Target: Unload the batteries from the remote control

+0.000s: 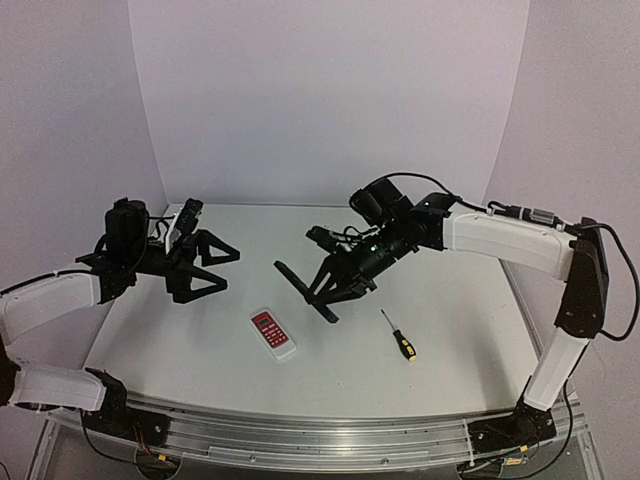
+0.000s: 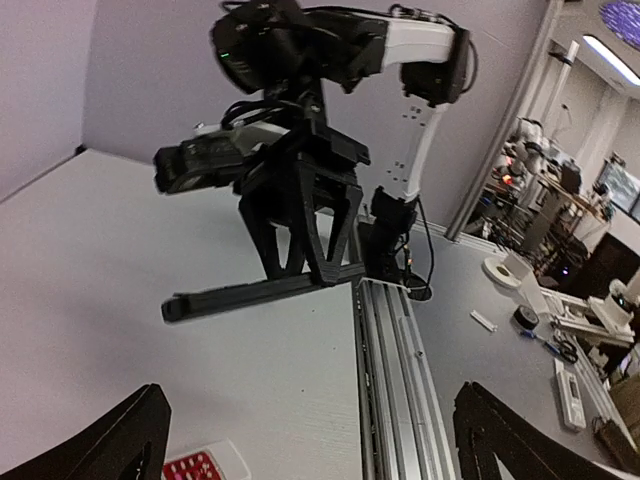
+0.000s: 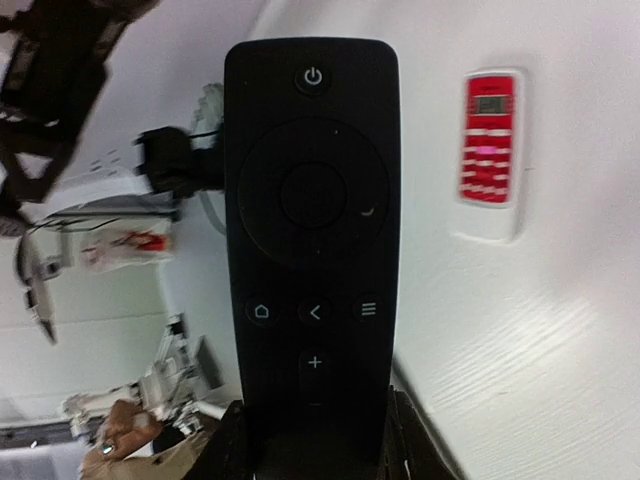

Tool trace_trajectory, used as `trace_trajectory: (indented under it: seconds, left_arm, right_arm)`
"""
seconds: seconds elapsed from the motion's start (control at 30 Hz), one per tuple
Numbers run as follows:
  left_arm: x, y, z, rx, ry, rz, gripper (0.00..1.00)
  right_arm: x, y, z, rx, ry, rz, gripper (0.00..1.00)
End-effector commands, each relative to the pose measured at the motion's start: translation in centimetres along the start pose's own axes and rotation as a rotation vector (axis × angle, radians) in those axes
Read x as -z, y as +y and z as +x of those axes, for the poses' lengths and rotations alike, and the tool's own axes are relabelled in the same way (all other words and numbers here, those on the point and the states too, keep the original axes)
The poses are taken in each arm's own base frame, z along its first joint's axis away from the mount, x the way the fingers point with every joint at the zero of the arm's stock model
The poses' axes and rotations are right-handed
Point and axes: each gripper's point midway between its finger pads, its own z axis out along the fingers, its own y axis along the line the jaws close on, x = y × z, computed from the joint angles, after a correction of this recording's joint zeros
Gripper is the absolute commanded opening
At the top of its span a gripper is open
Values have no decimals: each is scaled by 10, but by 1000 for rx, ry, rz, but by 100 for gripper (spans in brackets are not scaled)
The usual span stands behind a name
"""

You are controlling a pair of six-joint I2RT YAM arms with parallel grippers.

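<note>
One black remote, gripped in right end effector, clear of surface; left end effector wide open, empty. Step, likely: pickup. Next: expose back cover; batteries unseen.

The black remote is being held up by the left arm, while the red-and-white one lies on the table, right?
No: the right gripper holds the black remote, as the top view shows. The red-and-white remote does lie on the table.
</note>
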Motion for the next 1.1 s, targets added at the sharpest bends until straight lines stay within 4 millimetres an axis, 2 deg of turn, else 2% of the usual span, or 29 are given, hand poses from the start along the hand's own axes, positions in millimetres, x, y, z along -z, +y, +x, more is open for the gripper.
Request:
trace_trajectory:
  seconds: [0.0,0.17,0.27,0.43,0.57,0.7,1.07]
  left_arm:
    - [-10,-26,-23,-317,-6,259,99]
    - [-32,-29,-32,-367,-7,394,98]
    - [-37,-36,-29,-342,-23,460,93]
    - [-48,-31,-33,-326,-51,499,90]
    - [-51,-30,-38,-295,-92,497,80]
    - [-57,-21,-42,-244,-102,501,71]
    - [-50,-34,-57,-324,-152,502,71]
  right_arm:
    - [26,86,26,-24,157,-349,0]
    - [38,112,29,-21,188,-419,0]
    - [38,117,26,-16,187,-427,0]
    - [38,125,20,-7,186,-447,0]
    - [35,126,13,-13,185,-451,0]
    - [32,127,7,-20,187,-457,0]
    - [15,114,-3,-66,200,-449,0]
